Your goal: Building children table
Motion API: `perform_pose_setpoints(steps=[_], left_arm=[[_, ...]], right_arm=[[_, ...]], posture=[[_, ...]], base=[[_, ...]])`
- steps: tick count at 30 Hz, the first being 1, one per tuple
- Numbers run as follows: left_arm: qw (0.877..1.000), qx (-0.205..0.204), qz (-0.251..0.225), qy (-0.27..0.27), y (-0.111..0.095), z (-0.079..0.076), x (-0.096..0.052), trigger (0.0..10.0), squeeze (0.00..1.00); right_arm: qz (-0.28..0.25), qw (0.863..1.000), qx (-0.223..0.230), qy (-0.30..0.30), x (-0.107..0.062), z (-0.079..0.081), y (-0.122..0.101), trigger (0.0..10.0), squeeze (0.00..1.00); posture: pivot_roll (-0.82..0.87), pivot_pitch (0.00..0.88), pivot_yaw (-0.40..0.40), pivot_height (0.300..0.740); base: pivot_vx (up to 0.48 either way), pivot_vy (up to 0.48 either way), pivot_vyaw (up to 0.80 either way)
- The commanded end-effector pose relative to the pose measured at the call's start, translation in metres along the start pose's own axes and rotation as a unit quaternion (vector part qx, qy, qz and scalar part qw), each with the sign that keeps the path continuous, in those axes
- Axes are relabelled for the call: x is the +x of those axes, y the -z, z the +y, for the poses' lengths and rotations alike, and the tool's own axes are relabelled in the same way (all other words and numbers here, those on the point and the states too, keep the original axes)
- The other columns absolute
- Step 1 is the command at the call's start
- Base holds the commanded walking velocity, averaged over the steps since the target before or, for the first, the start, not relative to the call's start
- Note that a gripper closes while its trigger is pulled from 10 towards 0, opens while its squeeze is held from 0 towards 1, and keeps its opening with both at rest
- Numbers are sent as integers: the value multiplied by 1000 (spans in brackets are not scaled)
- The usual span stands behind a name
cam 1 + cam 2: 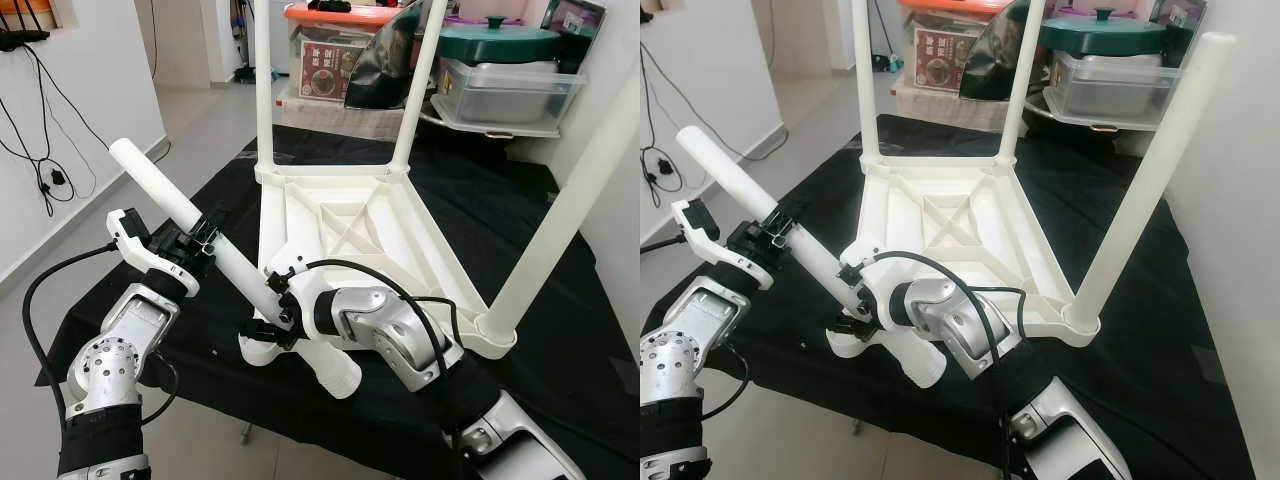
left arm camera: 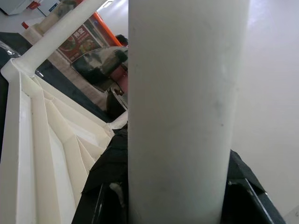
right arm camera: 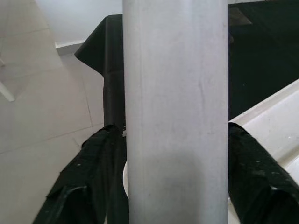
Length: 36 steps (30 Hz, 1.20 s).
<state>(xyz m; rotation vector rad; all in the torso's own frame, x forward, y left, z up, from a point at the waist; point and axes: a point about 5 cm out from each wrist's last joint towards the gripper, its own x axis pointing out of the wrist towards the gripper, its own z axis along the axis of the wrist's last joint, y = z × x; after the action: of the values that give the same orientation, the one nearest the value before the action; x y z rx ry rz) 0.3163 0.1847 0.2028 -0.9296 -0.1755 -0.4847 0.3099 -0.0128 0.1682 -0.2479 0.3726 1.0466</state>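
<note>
A white children's table [image 1: 340, 225] lies upside down on a black cloth [image 1: 480, 210]. Three white legs stand up from its corners: two at the far side [image 1: 263, 90] and one at the near right [image 1: 555, 225]. A loose white leg [image 1: 160, 190] slants from upper left down to the near-left corner socket [image 1: 255, 350]. My left gripper [image 1: 195, 245] is shut on the leg's middle. My right gripper [image 1: 280, 300] is shut on it lower down, close to the socket. In both wrist views the leg [image 2: 187, 116] [image 3: 175, 116] passes between black fingers [image 3: 88, 186].
Plastic storage boxes [image 1: 330, 50] and a green-lidded pot [image 1: 497, 42] stand behind the table. A white wall [image 1: 620, 200] is close on the right. Cables [image 1: 45, 170] hang on the left wall. Tiled floor [image 1: 190, 440] lies in front of the cloth.
</note>
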Motion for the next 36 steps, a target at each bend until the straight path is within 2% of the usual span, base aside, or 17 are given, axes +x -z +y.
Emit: perform_pose_setpoints(steps=[1, 8, 14, 15, 19, 23, 30, 31, 33, 36], left_arm=[[998, -8, 22, 60, 8, -21, 15, 10000, 0], [998, -2, 26, 63, 9, -24, 18, 10000, 0], [997, 21, 41, 63, 13, -24, 21, 10000, 0], [997, 26, 41, 60, 13, -24, 21, 10000, 1000], [996, 30, 42, 74, 14, -25, 21, 10000, 1000], [992, 27, 50, 114, 14, -35, 13, 10000, 1000], [991, 25, 55, 117, 8, -34, 1, 10000, 1000], [990, 25, 58, 124, 7, -35, -4, 10000, 0], [989, 23, 64, 131, 6, -36, -11, 10000, 0], [988, 25, 70, 133, 7, -36, -16, 10000, 0]], right_arm=[[40, 999, 9, -8, 8, 4, 21, 0, 0], [45, 999, 5, -6, 10, 1, 24, 0, 0], [47, 999, -4, -11, 8, 3, 28, 0, 0], [47, 999, -5, -10, 8, 2, 29, 0, 0], [46, 999, -6, -8, 7, 1, 29, 0, 0], [38, 999, 8, 24, -2, -17, 30, 0, 0], [26, 997, 36, 56, -18, -33, 34, 0, 0], [19, 996, 49, 69, -24, -40, 34, 0, 0], [4, 993, 75, 93, -34, -51, 33, 0, 0], [-9, 990, 89, 108, -42, -59, 31, 0, 0]], posture=[[67, 0, -41, 740], [66, 0, -38, 740], [64, 0, -32, 740], [64, 0, -32, 740], [64, 0, -32, 740], [66, 0, -31, 740], [69, 0, -33, 740], [67, 0, -35, 740], [65, 0, -34, 740], [66, 0, -34, 740]], base=[[0, 0, 0], [0, 0, 0], [0, 0, 0], [0, 0, 0], [0, 0, 0], [0, 0, 0], [0, 0, 0], [0, 0, 0], [0, 0, 0], [0, 0, 0]])
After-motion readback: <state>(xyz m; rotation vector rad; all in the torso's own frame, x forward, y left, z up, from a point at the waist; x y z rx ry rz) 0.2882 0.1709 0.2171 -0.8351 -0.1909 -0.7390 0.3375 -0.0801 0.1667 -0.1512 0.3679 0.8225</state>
